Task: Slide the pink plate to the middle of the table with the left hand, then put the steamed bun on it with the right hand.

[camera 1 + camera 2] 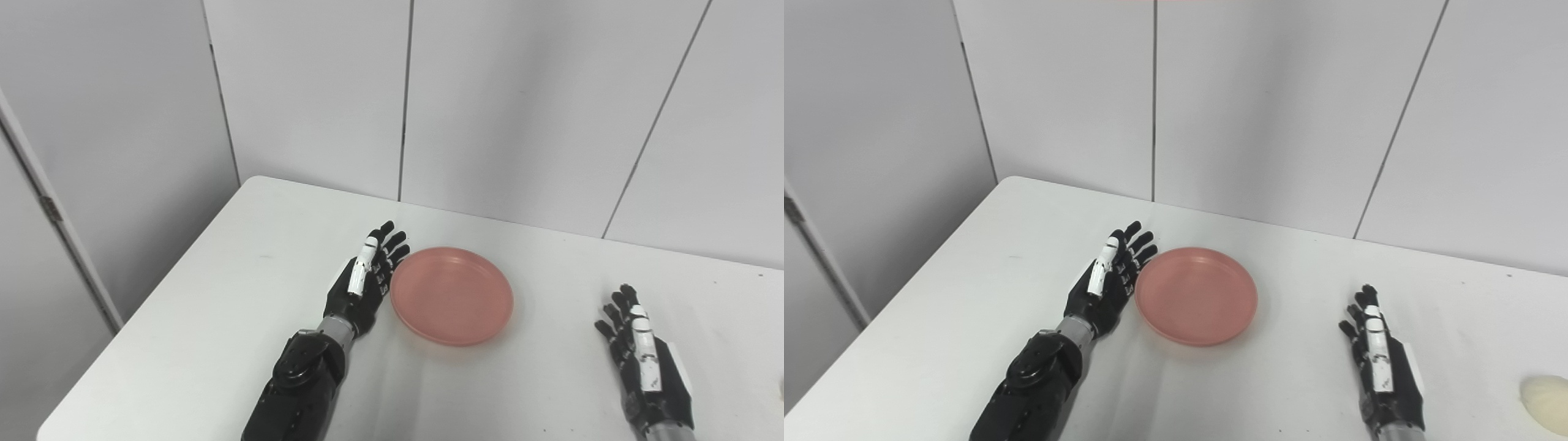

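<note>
My left hand (366, 283) lay flat and released, fingertips beside the pink plate (452, 295) near mid-bench (245, 257).

The plate looked light, stiff and slick, best nudged at its rim; my right hand (1381, 364) waited empty, the soft steamed bun (1545, 395) well off to its right.

White table (968, 294) carries pink plate (1195, 295) and, seemingly, steamed bun (1545, 395).

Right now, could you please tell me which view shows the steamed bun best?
The right eye view: the steamed bun lies at the table's right edge, mostly visible. The left eye view shows only a sliver at its right border.
</note>
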Tool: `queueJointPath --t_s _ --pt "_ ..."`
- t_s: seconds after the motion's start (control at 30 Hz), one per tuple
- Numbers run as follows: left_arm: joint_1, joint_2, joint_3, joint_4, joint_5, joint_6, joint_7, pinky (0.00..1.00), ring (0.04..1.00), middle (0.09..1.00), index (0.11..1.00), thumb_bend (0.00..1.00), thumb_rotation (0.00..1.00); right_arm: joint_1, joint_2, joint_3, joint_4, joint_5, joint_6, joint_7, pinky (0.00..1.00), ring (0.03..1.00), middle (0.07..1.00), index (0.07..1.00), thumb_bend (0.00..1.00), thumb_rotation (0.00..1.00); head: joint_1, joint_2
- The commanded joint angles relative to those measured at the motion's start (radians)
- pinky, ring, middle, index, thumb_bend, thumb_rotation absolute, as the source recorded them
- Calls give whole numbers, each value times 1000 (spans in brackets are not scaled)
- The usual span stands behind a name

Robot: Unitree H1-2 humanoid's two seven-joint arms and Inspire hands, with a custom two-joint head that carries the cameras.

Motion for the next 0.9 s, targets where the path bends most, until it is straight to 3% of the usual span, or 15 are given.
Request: queueJointPath --t_s 0.0,0.27,0.87 --pt "46 -5 -19 36 6 101 -18 996 974 982 987 388 1000 25 16 16 58 -26 38 -15 1000 1000 993 993 256 1000 1 1" --pt "66 5 -46 59 4 113 -73 968 948 953 962 409 1000 23 40 29 76 -52 11 -31 1000 988 983 983 259 1000 -85 14" --pt "76 26 -33 107 -14 110 -131 976 958 970 978 426 1000 21 57 35 72 -60 16 -41 1000 994 990 985 273 1000 -139 27"
